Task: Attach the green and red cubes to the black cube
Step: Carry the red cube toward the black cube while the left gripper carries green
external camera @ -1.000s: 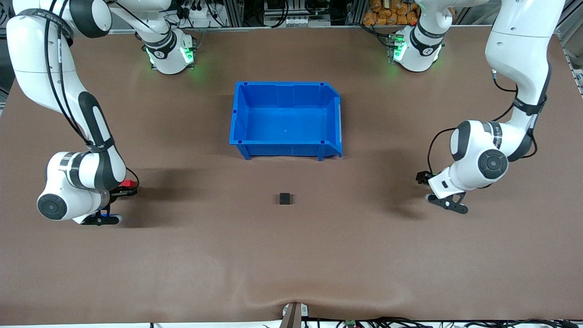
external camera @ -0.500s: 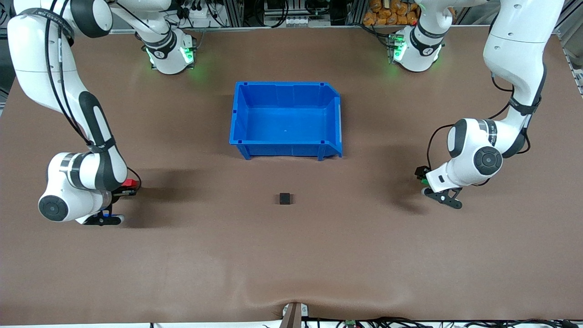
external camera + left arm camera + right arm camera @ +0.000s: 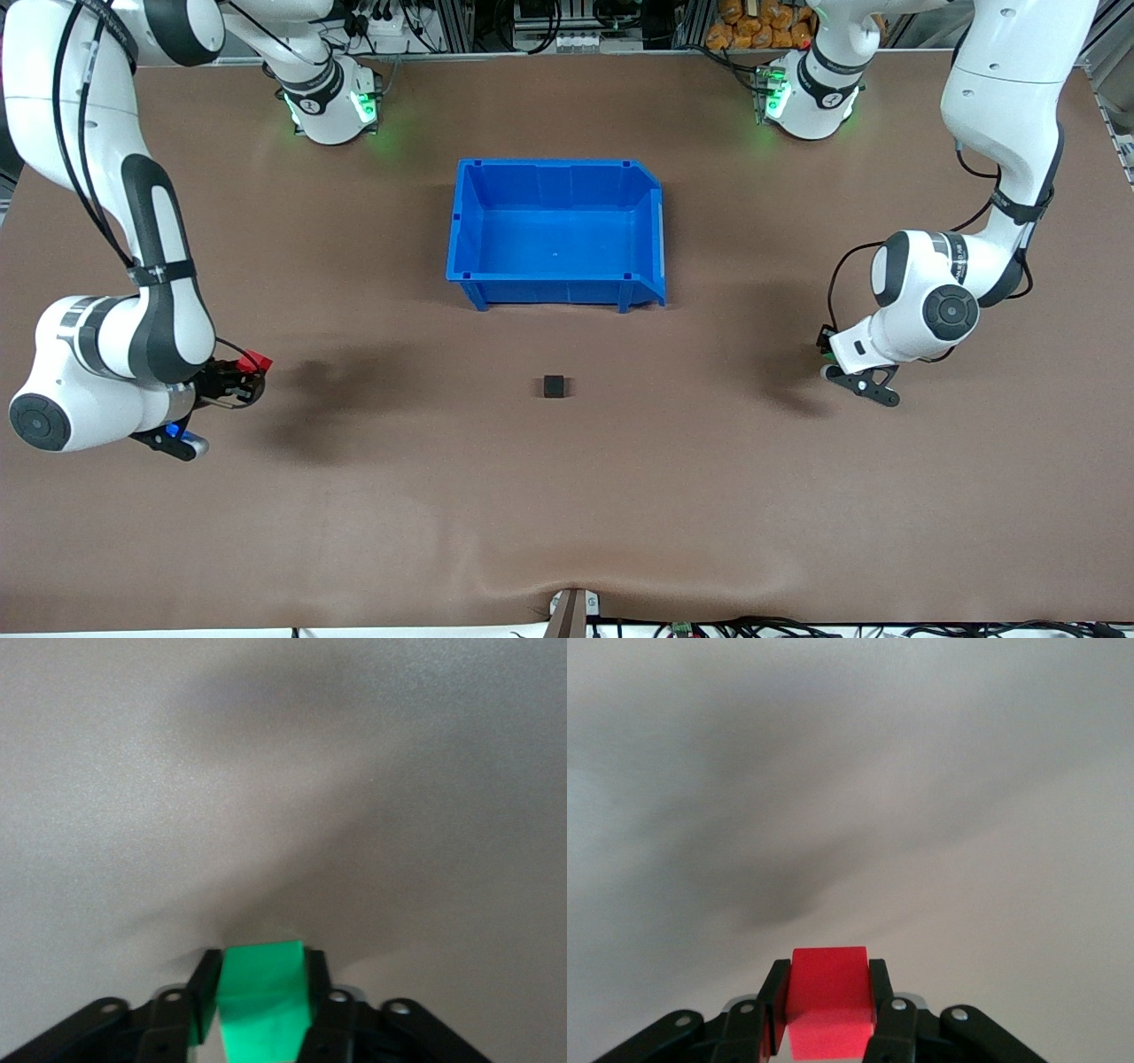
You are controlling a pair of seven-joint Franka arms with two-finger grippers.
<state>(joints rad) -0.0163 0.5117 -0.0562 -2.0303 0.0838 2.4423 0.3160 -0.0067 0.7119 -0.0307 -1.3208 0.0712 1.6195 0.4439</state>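
Red cube [image 3: 828, 1001] and green cube [image 3: 262, 1001] held at different heights

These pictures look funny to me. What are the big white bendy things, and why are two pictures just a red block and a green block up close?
The white bendy things are two robot arms. The big picture is taken from a camera high above, looking across the brown table at them.

Each arm ends in a claw, and each has a small camera on its wrist. That is why two pictures are so close up.

The right claw is pinching the red cube, up over the table at its own end. The left claw is pinching the green cube, low at the other end.

On the table sit a tiny black cube and, farther from the high camera, a blue bin.
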